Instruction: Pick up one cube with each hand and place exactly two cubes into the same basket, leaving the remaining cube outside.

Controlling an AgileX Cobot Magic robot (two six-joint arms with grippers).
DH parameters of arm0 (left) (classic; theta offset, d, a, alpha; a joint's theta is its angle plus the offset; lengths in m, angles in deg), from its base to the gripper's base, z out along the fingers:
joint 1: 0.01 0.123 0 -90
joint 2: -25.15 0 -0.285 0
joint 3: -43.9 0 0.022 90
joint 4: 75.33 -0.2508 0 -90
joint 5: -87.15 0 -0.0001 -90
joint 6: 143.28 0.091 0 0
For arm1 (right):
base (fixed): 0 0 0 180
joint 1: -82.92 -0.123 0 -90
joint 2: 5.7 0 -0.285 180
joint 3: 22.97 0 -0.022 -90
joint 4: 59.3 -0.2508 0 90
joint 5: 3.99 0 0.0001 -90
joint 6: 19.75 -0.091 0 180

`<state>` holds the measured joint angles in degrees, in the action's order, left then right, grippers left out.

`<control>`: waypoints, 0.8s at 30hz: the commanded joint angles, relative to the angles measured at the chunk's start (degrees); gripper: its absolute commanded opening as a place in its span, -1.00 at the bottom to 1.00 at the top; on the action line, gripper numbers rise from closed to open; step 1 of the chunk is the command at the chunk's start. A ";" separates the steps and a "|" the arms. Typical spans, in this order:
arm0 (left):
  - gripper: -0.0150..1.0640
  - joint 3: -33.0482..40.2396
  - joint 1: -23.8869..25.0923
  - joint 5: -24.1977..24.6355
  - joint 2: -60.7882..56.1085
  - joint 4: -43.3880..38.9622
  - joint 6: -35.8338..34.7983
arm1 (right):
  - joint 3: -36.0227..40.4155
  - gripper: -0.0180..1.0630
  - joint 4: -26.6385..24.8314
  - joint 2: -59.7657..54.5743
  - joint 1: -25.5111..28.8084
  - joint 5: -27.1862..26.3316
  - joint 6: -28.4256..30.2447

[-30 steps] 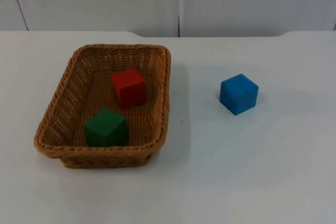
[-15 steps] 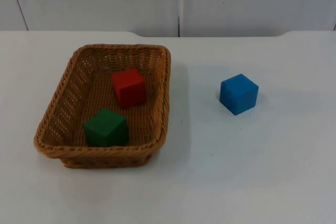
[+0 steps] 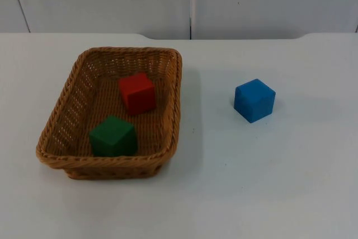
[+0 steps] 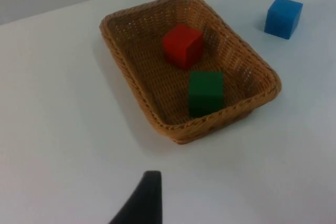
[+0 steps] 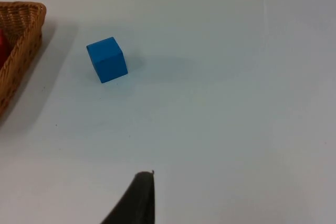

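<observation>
A brown woven wicker basket [image 3: 67,96] with a rough ribbed weave is seen; matt, smooth faces are shown by the red cube [image 3: 137,93], green cube [image 3: 113,136] and blue cube [image 3: 254,100]; the white tabletop [image 3: 268,183] looks smooth

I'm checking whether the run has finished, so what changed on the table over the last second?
Nothing visibly changed. The red cube and green cube lie apart in the wicker basket, and the blue cube sits outside it on the white table, as before.
</observation>
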<state>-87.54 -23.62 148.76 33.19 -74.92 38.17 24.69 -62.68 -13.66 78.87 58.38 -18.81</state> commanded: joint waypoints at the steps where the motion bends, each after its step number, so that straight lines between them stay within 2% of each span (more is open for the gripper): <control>1: 0.97 0.28 1.43 -0.03 -0.26 0.24 -0.21 | 0.11 0.98 -0.10 0.18 0.42 -0.63 -0.04; 10: 0.97 0.28 11.17 -0.03 -0.26 0.24 -0.21 | 0.11 0.98 -0.10 0.18 0.42 -0.63 -0.04; 24: 0.97 0.28 21.39 -0.03 -0.26 0.24 -0.21 | 0.11 0.98 -0.10 0.18 0.42 -0.63 -0.04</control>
<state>-87.54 -2.59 148.76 33.19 -74.92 38.17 24.69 -62.68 -13.66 78.87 58.25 -18.81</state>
